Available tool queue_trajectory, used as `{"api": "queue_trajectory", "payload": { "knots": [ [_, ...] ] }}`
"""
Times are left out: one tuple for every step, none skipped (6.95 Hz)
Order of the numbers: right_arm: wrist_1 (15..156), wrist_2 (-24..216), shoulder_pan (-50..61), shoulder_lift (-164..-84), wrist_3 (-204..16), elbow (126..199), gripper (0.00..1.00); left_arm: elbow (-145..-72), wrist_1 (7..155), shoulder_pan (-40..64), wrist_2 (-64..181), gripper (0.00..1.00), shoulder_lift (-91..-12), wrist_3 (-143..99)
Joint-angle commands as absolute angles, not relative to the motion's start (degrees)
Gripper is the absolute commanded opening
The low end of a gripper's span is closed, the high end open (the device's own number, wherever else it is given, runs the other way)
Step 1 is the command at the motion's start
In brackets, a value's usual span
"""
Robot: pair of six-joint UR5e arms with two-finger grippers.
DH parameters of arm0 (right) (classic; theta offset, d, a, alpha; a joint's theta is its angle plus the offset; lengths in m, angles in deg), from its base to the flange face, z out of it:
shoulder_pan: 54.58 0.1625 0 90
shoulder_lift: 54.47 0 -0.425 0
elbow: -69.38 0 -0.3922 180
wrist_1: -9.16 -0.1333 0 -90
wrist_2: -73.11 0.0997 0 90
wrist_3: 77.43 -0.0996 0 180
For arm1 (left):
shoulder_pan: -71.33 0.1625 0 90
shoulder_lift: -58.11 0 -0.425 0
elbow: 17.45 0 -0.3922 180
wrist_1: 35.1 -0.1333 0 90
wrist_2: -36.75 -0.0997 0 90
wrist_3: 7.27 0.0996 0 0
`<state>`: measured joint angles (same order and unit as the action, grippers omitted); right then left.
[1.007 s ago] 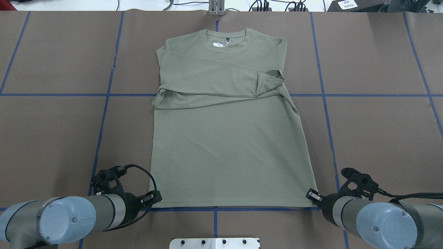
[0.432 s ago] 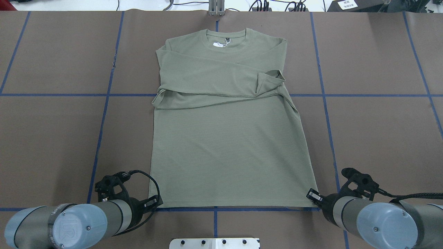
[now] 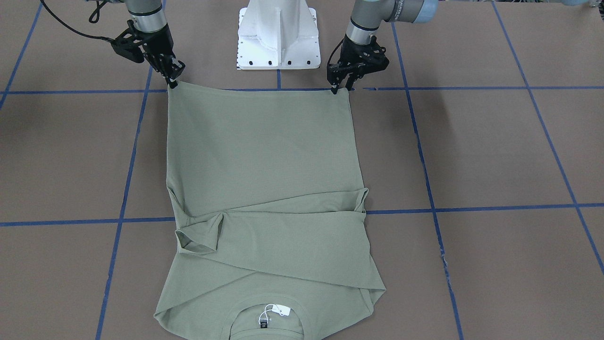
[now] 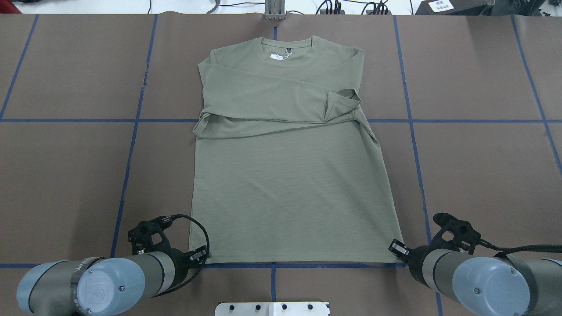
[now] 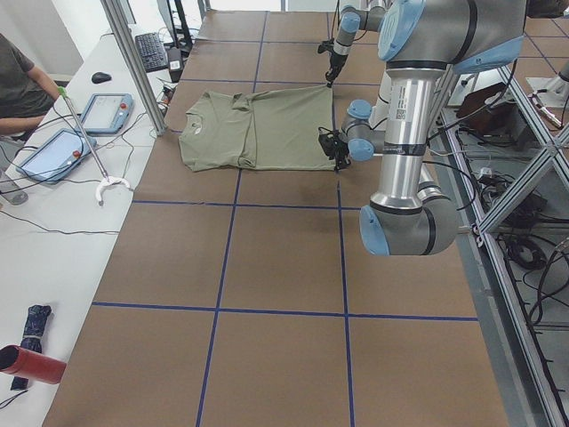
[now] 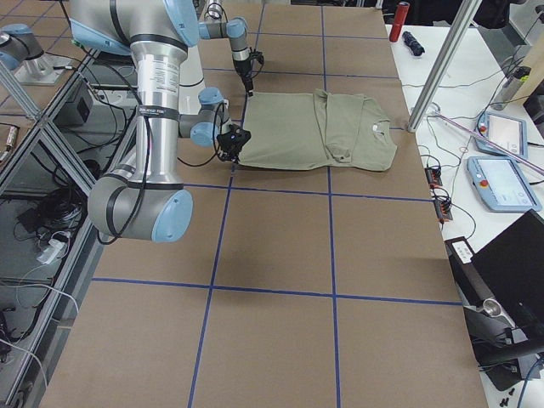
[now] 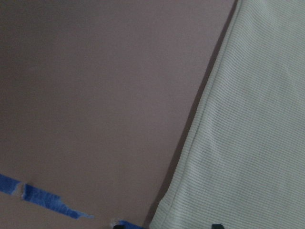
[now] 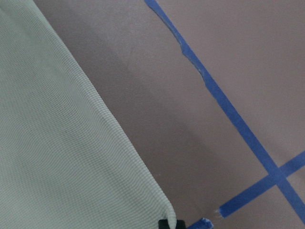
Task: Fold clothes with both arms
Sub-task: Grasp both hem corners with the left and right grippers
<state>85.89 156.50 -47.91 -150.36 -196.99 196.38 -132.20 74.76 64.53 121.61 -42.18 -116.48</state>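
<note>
— Where are your hands?
— Both arms reach low. My left hand [image 3: 340, 88] is at one hem corner of the shirt [image 4: 290, 184], my right hand [image 3: 172, 83] at the other.
— Gripping?
— My right hand is; my left is still closing. The shirt lies flat on the bench [image 4: 66, 175].

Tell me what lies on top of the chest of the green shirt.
Both long sleeves lie folded across the chest of the shirt, overlapping each other. The fabric beneath them is covered, so any print on the chest cannot be seen.
</note>
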Motion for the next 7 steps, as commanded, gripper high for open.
{"api": "queue_trajectory", "payload": {
  "knots": [
    [85.9,156.4,-47.9,-150.4,-197.0,196.4,0.0,-132.5,74.8,64.1,121.6,0.0,-42.1,-116.3],
    [85.9,156.4,-47.9,-150.4,-197.0,196.4,0.0,-133.7,74.3,64.0,121.6,0.0,-42.0,-116.3],
    [85.9,156.5,-48.0,-150.3,-197.1,196.5,0.0,-135.5,73.3,64.0,121.7,0.0,-42.1,-116.4],
    [85.9,156.6,-49.0,-150.4,-197.3,198.4,0.0,-139.8,70.9,64.6,121.7,0.0,-41.8,-116.8],
    [87.1,157.6,-50.7,-151.5,-198.6,201.4,0.0,-144.8,66.5,66.0,121.9,0.0,-41.8,-119.8],
    [90.9,160.8,-51.7,-152.5,-198.7,206.3,0.0,-149.9,62.6,69.7,121.9,0.0,-41.6,-123.0],
    [93.6,164.9,-51.6,-152.6,-200.2,210.1,0.0,-153.1,61.0,71.8,121.9,0.0,-41.6,-124.9]
  ]
}}
